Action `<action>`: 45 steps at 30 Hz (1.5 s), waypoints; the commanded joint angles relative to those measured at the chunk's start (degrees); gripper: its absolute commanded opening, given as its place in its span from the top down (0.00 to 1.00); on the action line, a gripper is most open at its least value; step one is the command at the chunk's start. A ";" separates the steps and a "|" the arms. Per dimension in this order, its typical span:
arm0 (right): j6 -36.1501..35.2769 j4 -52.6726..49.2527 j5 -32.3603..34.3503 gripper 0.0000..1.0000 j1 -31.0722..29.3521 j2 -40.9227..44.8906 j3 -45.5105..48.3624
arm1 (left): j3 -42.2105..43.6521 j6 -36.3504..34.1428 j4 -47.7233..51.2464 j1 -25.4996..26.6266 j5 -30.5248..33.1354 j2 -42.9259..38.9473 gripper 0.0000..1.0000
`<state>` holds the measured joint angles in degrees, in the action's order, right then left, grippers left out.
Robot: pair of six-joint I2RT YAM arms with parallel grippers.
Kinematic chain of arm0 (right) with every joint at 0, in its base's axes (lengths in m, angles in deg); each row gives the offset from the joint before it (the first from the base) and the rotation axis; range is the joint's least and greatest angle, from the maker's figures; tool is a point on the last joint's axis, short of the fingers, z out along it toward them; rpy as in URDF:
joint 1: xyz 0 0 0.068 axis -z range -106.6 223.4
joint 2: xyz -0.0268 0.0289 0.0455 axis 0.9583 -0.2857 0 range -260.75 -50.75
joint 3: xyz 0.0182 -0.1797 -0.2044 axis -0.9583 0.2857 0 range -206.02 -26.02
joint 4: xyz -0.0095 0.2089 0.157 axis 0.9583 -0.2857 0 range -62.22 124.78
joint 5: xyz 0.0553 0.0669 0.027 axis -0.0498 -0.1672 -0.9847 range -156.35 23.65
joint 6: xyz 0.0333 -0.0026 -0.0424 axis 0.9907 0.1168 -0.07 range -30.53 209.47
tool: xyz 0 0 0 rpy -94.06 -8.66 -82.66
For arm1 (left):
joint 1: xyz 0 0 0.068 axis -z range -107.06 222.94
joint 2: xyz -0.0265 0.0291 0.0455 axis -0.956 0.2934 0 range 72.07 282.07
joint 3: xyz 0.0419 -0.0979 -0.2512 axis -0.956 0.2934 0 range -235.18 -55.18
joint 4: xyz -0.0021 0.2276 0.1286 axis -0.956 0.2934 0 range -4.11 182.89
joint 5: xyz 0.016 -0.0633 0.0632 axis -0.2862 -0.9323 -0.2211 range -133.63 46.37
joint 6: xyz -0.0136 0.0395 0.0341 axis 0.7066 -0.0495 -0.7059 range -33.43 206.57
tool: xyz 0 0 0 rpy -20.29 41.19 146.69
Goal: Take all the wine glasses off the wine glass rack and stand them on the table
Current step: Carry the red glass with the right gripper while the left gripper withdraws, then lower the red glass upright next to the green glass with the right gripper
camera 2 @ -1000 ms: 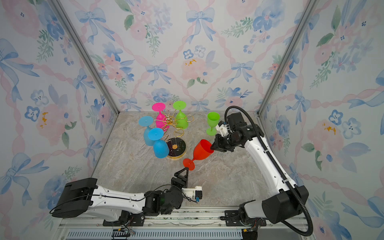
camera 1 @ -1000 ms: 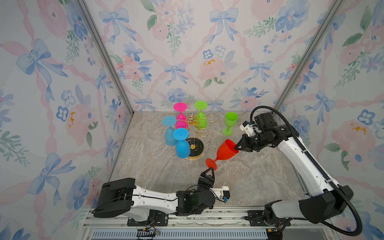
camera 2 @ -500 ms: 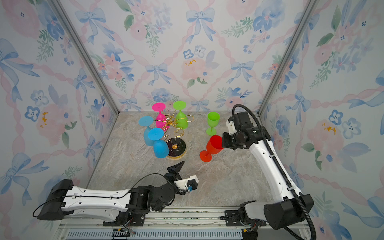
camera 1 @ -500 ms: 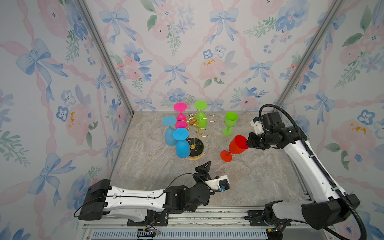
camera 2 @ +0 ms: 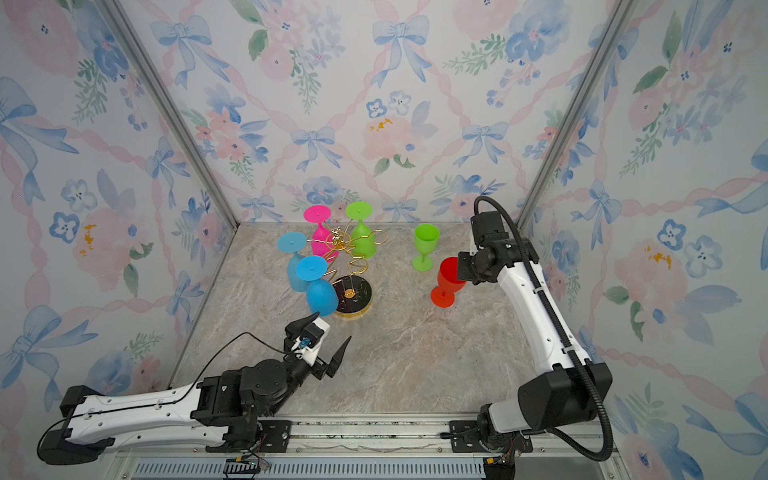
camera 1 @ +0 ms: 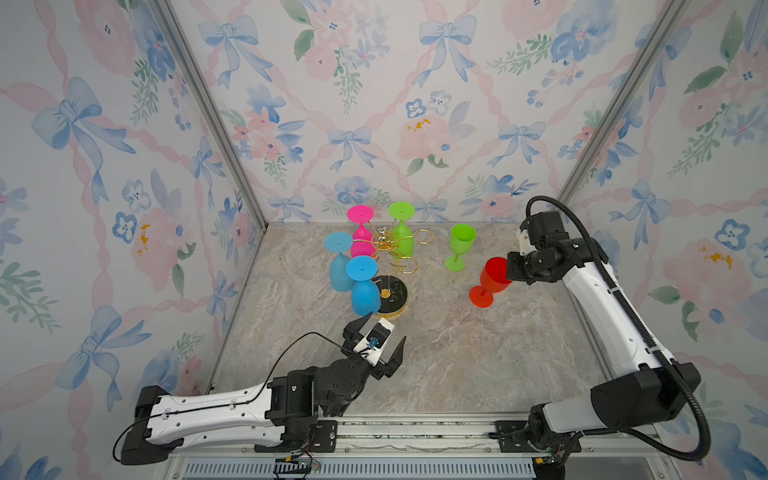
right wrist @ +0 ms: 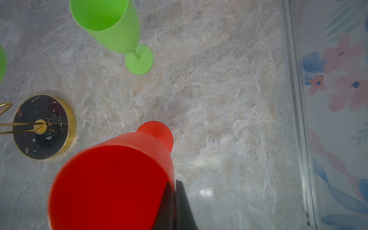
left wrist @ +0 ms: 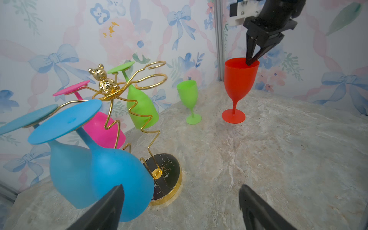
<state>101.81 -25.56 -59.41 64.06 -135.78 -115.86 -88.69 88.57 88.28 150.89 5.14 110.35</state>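
The wine glass rack (camera 1: 392,245), gold wire on a round black base (left wrist: 169,169), stands at the back middle of the table. Two blue glasses (camera 1: 365,295), a pink one (camera 1: 360,245) and a green one (camera 1: 403,243) hang from it upside down. To its right, my right gripper (camera 1: 509,270) is shut on the rim of a red wine glass (camera 1: 492,276), one finger inside the bowl. The glass is upright, its foot (left wrist: 233,116) held above the table. My left gripper (camera 1: 385,327) is open and empty, just in front of the rack base, one finger beside the nearer blue glass (left wrist: 111,175).
A second green glass (camera 1: 460,245) stands upright on the table between the rack and the red glass. Flowered walls close in the left, back and right sides. Bare marbled tabletop (camera 1: 478,353) lies in front of the red glass.
My right gripper carried the red glass to the right and turned it from tilted to upright. My left gripper opened wide and shifted left towards the rack base.
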 commanded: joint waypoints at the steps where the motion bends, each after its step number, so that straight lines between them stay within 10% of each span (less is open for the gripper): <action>1: -1.00 0.15 5.43 1.00 0.94 -2.45 -2.78 | 0.85 5.49 4.87 -3.13 -2.49 -1.26 0.08; 45: 0.25 -7.48 -1.52 1.00 7.85 -44.58 -47.81 | -0.80 18.30 14.39 -47.68 -15.00 -5.81 0.08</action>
<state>101.43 -30.02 -59.96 71.27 -178.60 -160.51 -88.74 105.86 102.53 105.08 -7.99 104.51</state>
